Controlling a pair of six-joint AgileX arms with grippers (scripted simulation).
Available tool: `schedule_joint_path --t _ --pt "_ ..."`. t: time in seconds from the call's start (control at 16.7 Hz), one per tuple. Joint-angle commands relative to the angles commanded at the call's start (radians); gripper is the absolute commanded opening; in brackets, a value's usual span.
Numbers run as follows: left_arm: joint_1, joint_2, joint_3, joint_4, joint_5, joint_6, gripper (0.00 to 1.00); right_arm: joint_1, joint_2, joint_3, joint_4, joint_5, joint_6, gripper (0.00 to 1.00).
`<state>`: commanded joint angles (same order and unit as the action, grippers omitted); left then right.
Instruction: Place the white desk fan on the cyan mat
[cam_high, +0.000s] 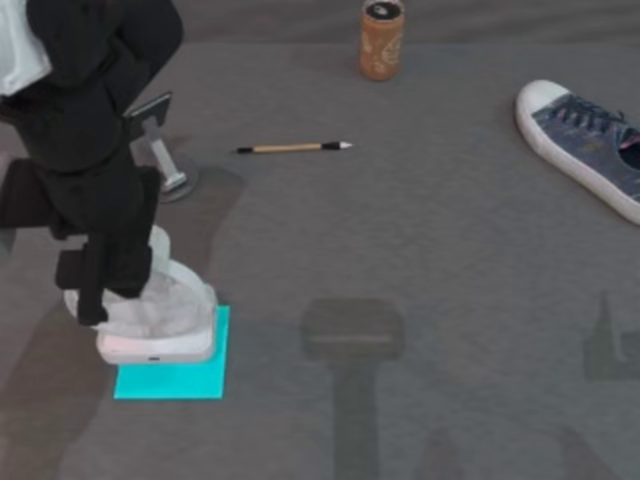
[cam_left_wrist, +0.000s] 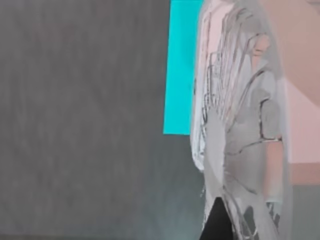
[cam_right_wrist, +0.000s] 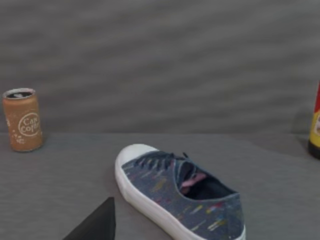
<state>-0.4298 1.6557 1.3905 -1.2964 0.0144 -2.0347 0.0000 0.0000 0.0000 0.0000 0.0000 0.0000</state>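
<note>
The white desk fan stands at the table's near left, its rounded base overlapping the far left part of the cyan mat. My left gripper comes down from above and is shut on the fan's grilled head. In the left wrist view the fan's grille fills the right side, one black fingertip lies against it, and a strip of the cyan mat shows behind. My right gripper is out of the top view and hangs parked near the shoe.
A grey phone stand stands just behind the left arm. A writing brush lies mid-table, and a brown can stands at the back. A blue sneaker lies at the right, and a bottle shows at the right wrist view's edge.
</note>
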Motion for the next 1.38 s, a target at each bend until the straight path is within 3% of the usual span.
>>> schedule_joint_path --t 0.42,1.2,1.38 --pt "0.001 0.006 -0.065 0.071 0.001 0.006 0.0 0.0 0.0 0.0 0.0 0.0 0.0 1.0" --pt "0.001 0.006 -0.065 0.071 0.001 0.006 0.98 0.0 0.0 0.0 0.0 0.0 0.0 1.0" --pt "0.001 0.006 -0.065 0.071 0.001 0.006 1.0 0.0 0.0 0.0 0.0 0.0 0.0 1.0"
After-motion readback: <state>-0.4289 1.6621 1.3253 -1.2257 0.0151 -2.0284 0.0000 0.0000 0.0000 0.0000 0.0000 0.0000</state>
